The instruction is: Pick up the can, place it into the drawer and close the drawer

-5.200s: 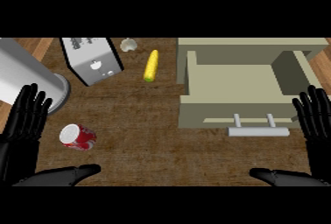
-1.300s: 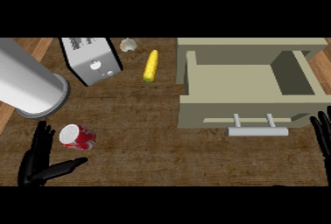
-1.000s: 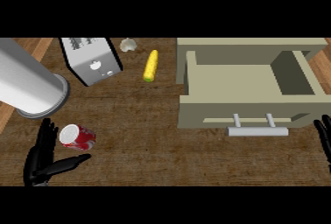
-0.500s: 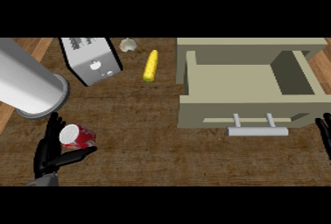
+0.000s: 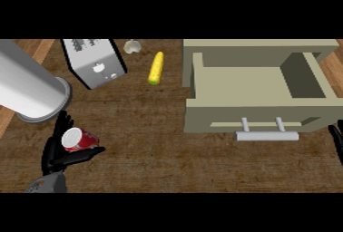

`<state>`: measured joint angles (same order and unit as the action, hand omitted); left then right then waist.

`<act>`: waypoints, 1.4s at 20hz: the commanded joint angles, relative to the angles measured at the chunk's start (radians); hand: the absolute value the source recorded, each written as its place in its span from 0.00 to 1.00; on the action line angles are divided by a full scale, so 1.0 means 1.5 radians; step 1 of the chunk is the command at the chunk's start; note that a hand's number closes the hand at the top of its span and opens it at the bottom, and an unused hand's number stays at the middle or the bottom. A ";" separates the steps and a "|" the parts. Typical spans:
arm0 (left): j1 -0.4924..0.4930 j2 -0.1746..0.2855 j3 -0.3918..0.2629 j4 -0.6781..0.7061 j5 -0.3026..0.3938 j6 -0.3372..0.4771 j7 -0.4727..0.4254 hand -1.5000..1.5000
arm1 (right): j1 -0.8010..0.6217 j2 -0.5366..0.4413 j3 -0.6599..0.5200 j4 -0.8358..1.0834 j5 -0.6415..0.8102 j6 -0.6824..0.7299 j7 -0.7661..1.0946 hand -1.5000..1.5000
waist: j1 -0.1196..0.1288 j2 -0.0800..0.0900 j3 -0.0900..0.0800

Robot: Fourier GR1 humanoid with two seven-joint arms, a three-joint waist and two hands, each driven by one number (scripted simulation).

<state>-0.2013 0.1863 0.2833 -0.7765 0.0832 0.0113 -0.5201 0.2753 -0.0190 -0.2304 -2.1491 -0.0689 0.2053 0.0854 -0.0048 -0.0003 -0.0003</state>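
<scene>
Now the red cylindrical can [image 5: 79, 139] is bracketed by the left hand [image 5: 56, 152], newly moved in, fingers spread; closure is outstanding.

Near the tabletop's [image 5: 161, 154] left edge, the left hand [image 5: 55, 153] stands beside the red can [image 5: 80, 139], which stands upright between the extended fingers [image 5: 64, 121] and the thumb. A large silver cylinder [image 5: 30, 88] lies just beyond it. At the far edge are a toaster [image 5: 94, 61], a corn cob [image 5: 155, 68] and a small white object [image 5: 133, 45]. The open drawer [image 5: 258, 86] occupies the far right corner, its handle [image 5: 267, 135] facing the near edge. The right hand [image 5: 335, 140] shows at the right edge, fingers straight.
</scene>
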 commanded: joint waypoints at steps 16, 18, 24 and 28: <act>-0.062 -0.046 -0.052 -0.043 0.028 0.009 0.036 1.00 | 0.005 -0.003 -0.027 -0.028 -0.028 0.010 0.034 0.00 | -0.001 0.000 0.000; -0.029 -0.035 -0.055 -0.130 0.050 -0.004 0.095 1.00 | 0.011 0.012 -0.005 -0.001 -0.004 0.011 -0.011 0.00 | 0.002 -0.001 0.000; -0.058 -0.039 -0.066 -0.090 0.039 -0.015 0.046 1.00 | 0.035 0.012 -0.006 -0.030 -0.011 0.008 -0.017 0.00 | -0.001 0.000 0.000; -0.039 -0.061 -0.108 -0.216 0.032 0.003 0.118 1.00 | 0.068 0.012 -0.011 -0.046 -0.034 0.013 -0.025 0.00 | -0.001 -0.001 0.000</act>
<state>-0.2494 0.1186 0.1582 -1.0599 0.1475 0.0056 -0.3549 0.3312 -0.0110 -0.2642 -2.1873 -0.1205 0.2279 0.0663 -0.0031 -0.0014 0.0003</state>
